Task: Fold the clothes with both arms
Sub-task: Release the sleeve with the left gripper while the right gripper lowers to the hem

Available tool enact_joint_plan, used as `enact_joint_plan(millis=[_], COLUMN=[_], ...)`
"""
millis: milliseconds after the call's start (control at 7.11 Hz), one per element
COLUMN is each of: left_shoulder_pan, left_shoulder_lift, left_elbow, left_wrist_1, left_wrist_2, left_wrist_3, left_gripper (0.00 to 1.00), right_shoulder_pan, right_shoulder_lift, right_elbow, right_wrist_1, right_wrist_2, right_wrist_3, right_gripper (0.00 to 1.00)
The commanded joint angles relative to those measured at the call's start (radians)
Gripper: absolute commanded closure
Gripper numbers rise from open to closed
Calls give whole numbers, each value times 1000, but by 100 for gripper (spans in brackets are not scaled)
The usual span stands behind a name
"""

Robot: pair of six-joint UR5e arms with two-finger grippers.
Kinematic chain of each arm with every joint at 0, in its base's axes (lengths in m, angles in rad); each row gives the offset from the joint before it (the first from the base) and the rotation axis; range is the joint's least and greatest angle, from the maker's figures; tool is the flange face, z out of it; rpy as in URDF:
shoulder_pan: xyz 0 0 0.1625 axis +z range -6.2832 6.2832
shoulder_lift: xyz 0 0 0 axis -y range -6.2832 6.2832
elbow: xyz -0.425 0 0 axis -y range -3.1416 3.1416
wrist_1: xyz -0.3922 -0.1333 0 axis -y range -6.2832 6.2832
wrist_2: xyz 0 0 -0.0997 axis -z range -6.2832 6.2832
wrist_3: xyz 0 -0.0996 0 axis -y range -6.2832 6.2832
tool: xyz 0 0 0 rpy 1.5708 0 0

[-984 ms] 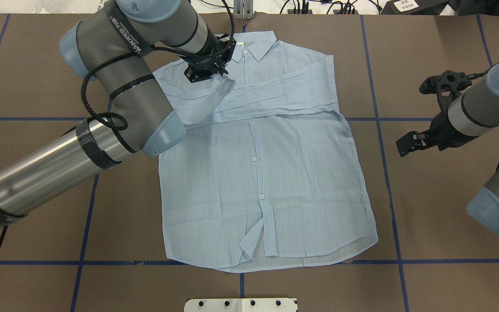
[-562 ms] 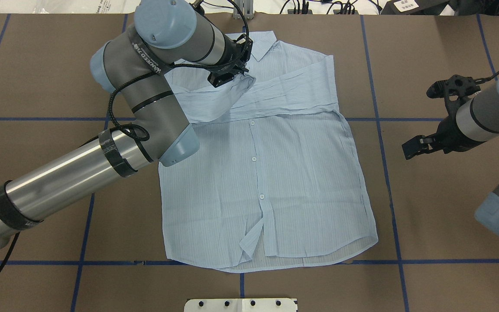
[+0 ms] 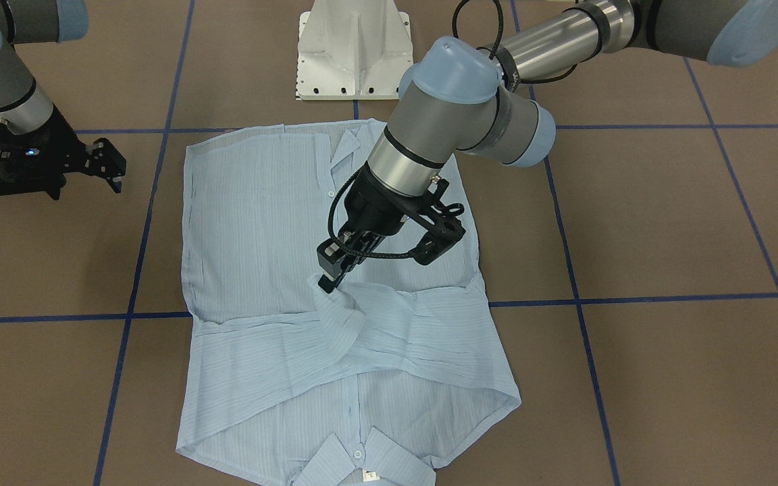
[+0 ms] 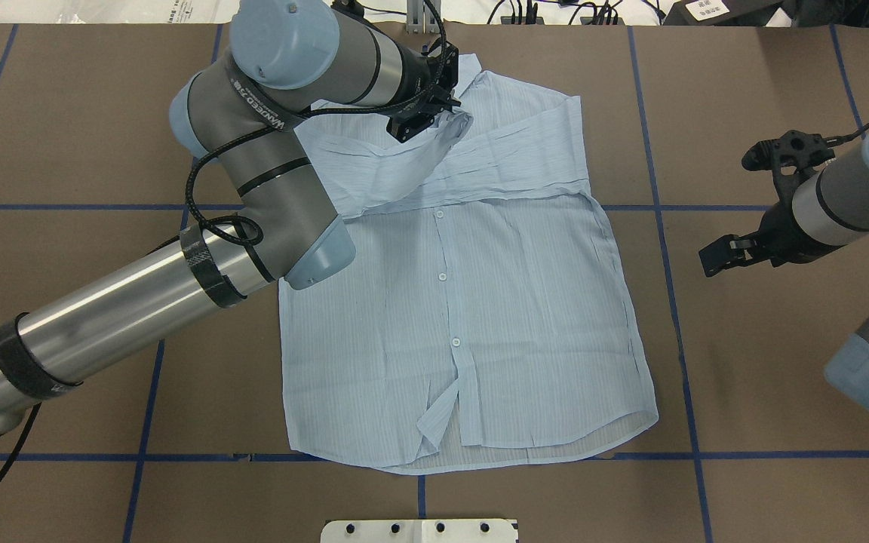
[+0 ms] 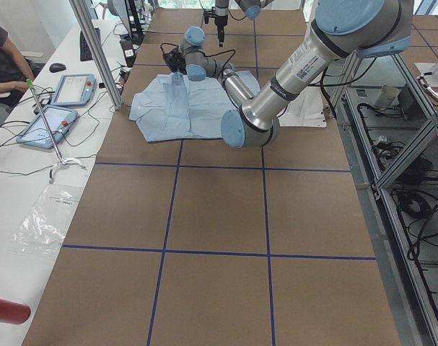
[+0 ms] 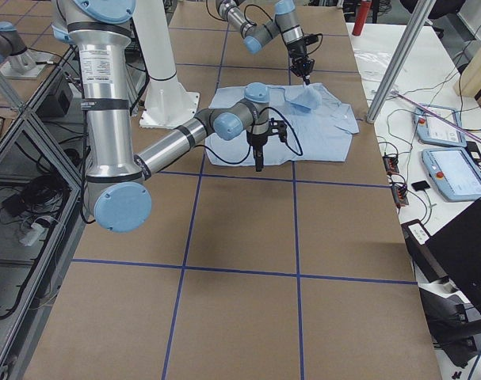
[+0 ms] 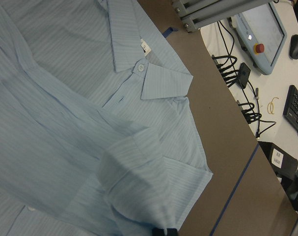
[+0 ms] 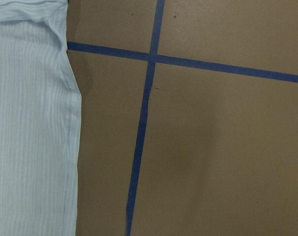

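**Sleeve held over shirt's chest by left end effector**

Shirt [image 4: 472,317] of pale blue with fine stripes lay front-up and buttoned on the brown table [image 4: 766,362], in the middle of it. Its hem was toward the robot's white pedestal base [image 4: 419,530] and its collar [image 4: 459,84] was at the far edge. Blue tape lines [image 4: 781,455] divided the table into squares, and the shirt lay across several of them.

The sleeve on the robot's right side was folded flat across the chest [image 4: 510,170]. The left end effector [image 4: 413,130] was over the upper chest, well short of the collar. It was closed on the cuff end of the other sleeve [image 3: 336,307]. That sleeve rose from the shoulder in a slack drape and crossed above the folded one. In the left wrist view the lifted cloth filled the near half of the picture, with the collar button [image 7: 140,67] and the small white label [image 7: 144,47] beyond it.

The right end effector [image 4: 715,256] hung off the shirt, well apart from its side seam and over bare table. It held nothing. Its fingers [image 3: 111,156] seemed spread wide, though the angle in both fixed views made the gap hard to judge. The right wrist view showed only the shirt's edge and a crossing of two tape lines.
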Motion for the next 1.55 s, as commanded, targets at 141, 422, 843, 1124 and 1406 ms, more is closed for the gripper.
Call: enact_joint_plan(millis=[141,422,843,1124,1406], left_shoulder_pan=[35,123,226,223,218], left_shoulder_lift=[3,-10,-141,-113,-34], left_elbow=[10,75,278,258,153], left_wrist_1=[-16,-35,-102,-121,-111], left_wrist_2=[50,154,265,265,254], left_wrist_3=[-27,-23,44,202,249], left_gripper=[100,100,1,0,0], right_shoulder_pan=[0,0,8,12,12], right_shoulder_lift=[5,8,10,13,1], right_elbow=[-20,-26,-12,-17,-34], right_wrist_1=[0,2,2,12,95], right_wrist_2=[-2,-2,0,1,3], right_wrist_3=[3,6,11,11,14], right_gripper=[0,0,0,0,0])
